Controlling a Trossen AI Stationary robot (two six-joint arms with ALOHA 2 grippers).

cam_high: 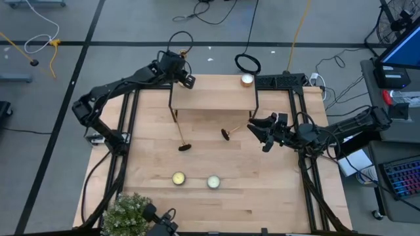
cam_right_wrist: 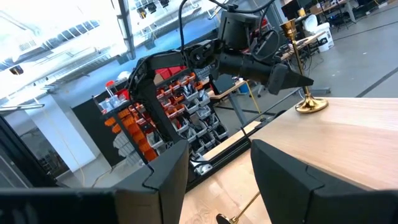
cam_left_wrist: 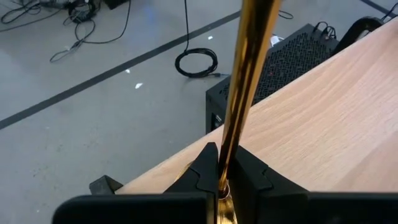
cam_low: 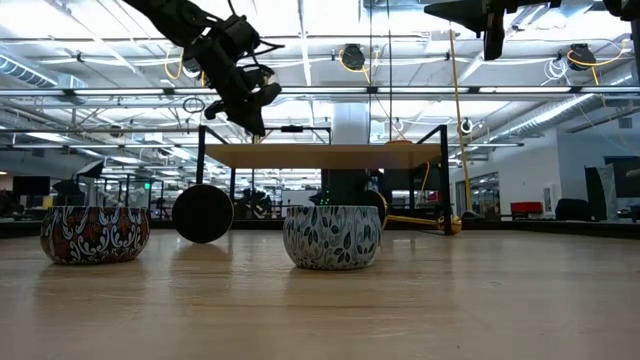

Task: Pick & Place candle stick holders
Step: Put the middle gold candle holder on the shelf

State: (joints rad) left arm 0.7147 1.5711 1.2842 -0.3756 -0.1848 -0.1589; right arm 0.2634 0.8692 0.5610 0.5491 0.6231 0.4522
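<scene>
One gold candlestick [cam_right_wrist: 303, 62] stands upright on the raised wooden shelf [cam_high: 213, 95], near its far left corner. My left gripper [cam_high: 182, 77] is shut on its stem. Two more gold candlesticks lie on the table in front of the shelf, one with its dark base at the left [cam_high: 185, 147] and one at the centre [cam_high: 226, 134]. My right gripper [cam_high: 262, 133] is open and empty. It hovers above the table just right of the centre candlestick. My left gripper pinches the candlestick's thin stem [cam_left_wrist: 231, 149] between its two fingers, in the stem's lower half. The fingers [cam_right_wrist: 287, 79] slant down from the table's far left and lie across the stem. The candlestick stands upright with its round base [cam_right_wrist: 311, 106] on the shelf.
A glowing candle [cam_high: 247, 80] sits on the shelf's far right corner. Two candles in patterned tins stand near the table's front, one yellow [cam_high: 178, 177] and one green [cam_high: 213, 181]. A plant [cam_high: 128, 213] is at the near left corner. A black box [cam_high: 279, 81] lies to the right of the shelf.
</scene>
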